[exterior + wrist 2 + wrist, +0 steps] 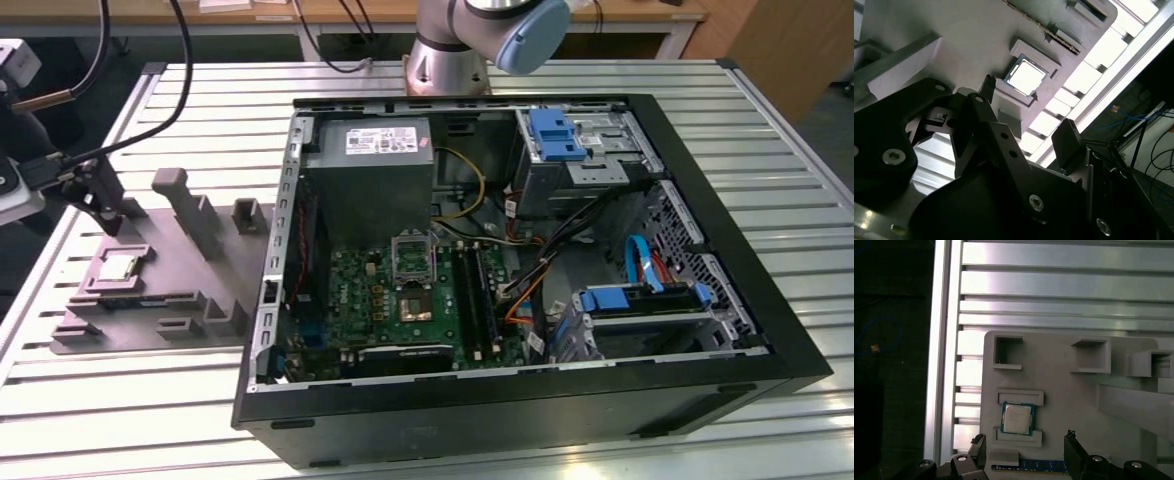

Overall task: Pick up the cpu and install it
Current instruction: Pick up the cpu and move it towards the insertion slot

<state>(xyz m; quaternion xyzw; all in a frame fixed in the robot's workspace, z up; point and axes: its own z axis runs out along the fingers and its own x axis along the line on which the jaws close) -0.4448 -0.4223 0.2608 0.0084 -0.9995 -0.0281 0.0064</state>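
Over the grey fixture tray [200, 275] on the slatted metal table [134, 400], the arm's gripper [1024, 439] hangs with its two dark fingers [1072, 450] spread wide apart, holding nothing. The cpu [1017, 419] lies flat in a shallow square seat of that tray, silvery top up. In both wrist views it sits below the gap between the fingers, untouched. A blue memory module [1029, 468] rests in the tray just beside that seat. Next to the tray, on the exterior view's right, an open computer case [747, 335] exposes its motherboard [360, 290].
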